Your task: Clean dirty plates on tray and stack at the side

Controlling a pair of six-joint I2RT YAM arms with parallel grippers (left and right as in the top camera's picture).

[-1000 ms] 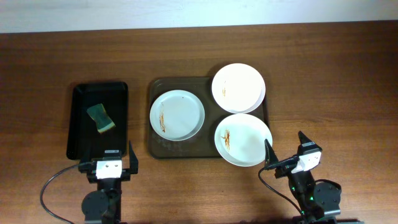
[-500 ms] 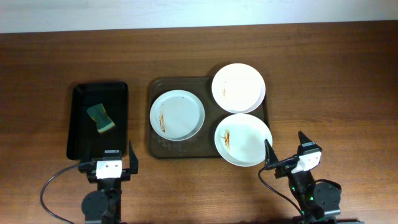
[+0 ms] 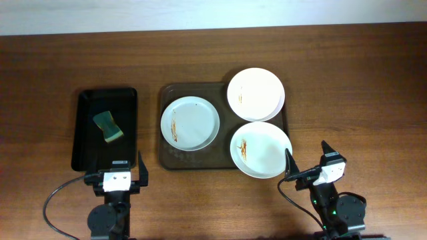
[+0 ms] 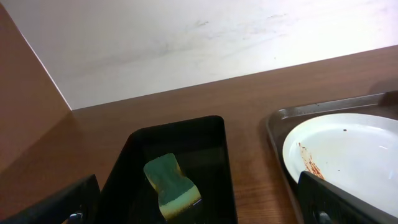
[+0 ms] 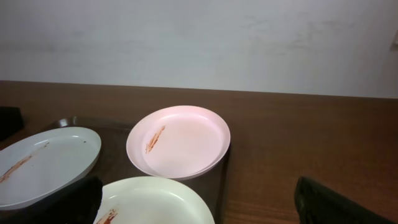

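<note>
Judging by the plates, how far along is the cleaning?

— Not begun, I'd say. All three lie on the brown tray [image 3: 175,159] in the middle: the left plate [image 3: 190,124], the far plate [image 3: 255,94] and the near plate [image 3: 261,149], each with a reddish-brown smear. The near plate overhangs the tray's near right corner. None is stacked at the side.

And the sponge?

— The sponge [image 3: 108,127] lies in the black tray [image 3: 80,133], left of the brown tray, untouched. So wiping all three and stacking them are left.

The grippers?

— The left gripper [image 3: 115,172] sits at the black tray's near edge, and the right gripper [image 3: 307,160] is just beside the near plate. Both are spread wide, holding nothing.

Any writing?

— A small white label [image 3: 119,162] on the left gripper, too small to read.
</note>
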